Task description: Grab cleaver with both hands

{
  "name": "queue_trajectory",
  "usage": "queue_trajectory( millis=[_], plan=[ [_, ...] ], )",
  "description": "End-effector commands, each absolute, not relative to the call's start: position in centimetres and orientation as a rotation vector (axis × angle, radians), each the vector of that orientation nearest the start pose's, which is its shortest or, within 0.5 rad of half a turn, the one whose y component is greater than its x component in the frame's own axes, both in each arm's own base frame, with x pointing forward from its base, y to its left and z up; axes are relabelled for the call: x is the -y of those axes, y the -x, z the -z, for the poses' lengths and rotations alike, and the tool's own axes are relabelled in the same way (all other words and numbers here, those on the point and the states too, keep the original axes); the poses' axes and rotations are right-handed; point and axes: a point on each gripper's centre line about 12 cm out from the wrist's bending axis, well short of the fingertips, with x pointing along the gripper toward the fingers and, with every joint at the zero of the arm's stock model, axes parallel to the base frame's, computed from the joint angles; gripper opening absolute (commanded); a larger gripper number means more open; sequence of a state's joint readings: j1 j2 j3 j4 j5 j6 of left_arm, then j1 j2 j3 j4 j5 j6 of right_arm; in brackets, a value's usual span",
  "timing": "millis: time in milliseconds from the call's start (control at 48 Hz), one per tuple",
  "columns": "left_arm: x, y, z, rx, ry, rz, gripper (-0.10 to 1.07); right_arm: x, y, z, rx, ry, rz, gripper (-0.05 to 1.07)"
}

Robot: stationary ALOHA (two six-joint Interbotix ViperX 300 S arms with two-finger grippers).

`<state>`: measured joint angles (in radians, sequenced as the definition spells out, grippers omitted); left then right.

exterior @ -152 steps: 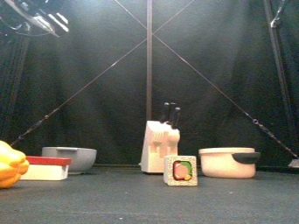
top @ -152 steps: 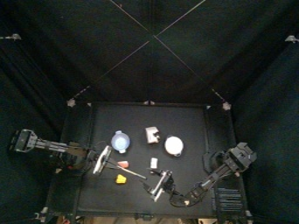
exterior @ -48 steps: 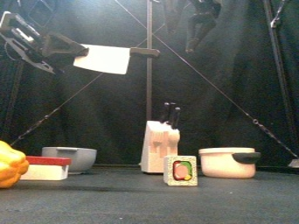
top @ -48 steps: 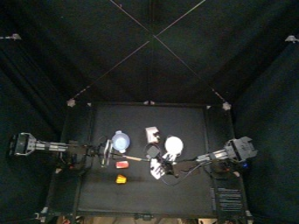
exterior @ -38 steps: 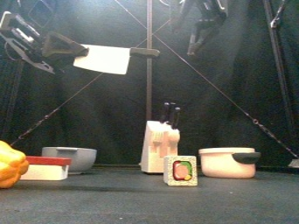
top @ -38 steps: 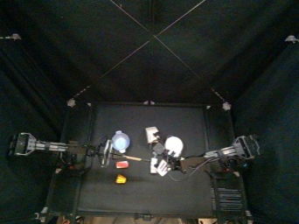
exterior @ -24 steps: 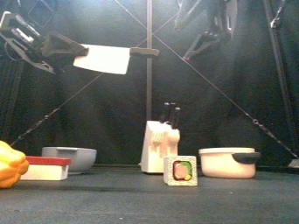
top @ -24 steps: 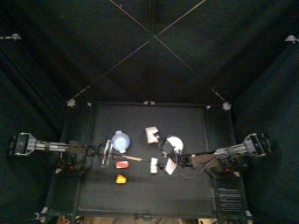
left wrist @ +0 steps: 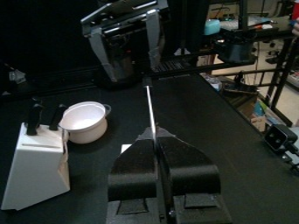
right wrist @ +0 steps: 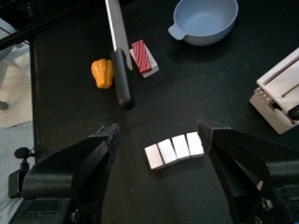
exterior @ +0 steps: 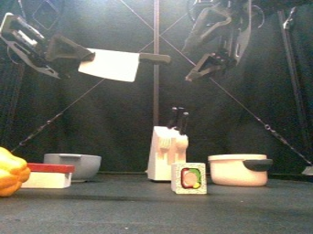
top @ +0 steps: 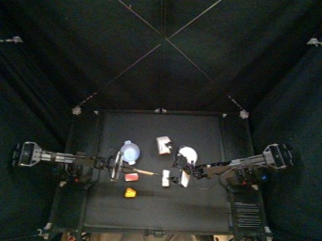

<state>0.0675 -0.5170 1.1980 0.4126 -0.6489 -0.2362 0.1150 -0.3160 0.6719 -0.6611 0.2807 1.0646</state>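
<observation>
The cleaver (exterior: 112, 64) hangs high above the table's left side, white blade level and dark handle (exterior: 154, 58) pointing toward the middle. My left gripper (exterior: 64, 53) is shut on the blade's far end. In the left wrist view the blade (left wrist: 152, 109) runs edge-on out from between the closed jaws. My right gripper (exterior: 199, 69) stands wide open a short way from the handle's end, apart from it. In the right wrist view the cleaver (right wrist: 117, 39) lies ahead of the open jaws. From the top, the cleaver (top: 119, 168) shows as a narrow white bar.
On the table stand a knife block (exterior: 167, 154), a white pot (exterior: 239, 169), a grey bowl (exterior: 73, 164), a yellow pepper (exterior: 10, 172) and a red-and-white block (exterior: 49, 175). A row of white pieces (right wrist: 176, 149) lies below the right gripper.
The right gripper has swung round and come lower. The left gripper and the cleaver have come lower too.
</observation>
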Motion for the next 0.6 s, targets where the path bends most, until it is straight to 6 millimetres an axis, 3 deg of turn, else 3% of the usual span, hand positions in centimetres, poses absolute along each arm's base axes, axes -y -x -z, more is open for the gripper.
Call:
queue_trajectory(
  millis=[0,312,583],
  plan=[
    [1.1,-26.3,-22.8,-0.041,-0.081,0.179,0.23,-1.8,-34.6,-27.0,-0.522,-0.318,0.160,1.00],
    [0.6,-28.0,-21.7,-0.091,-0.024,0.142,0.23,-1.9,-35.6,-23.4,-0.608,-0.231,0.156,1.00],
    [0.2,-29.2,-20.6,-0.124,0.023,0.111,0.23,-1.7,-37.1,-23.1,-0.614,-0.180,0.159,1.00]
  ],
)
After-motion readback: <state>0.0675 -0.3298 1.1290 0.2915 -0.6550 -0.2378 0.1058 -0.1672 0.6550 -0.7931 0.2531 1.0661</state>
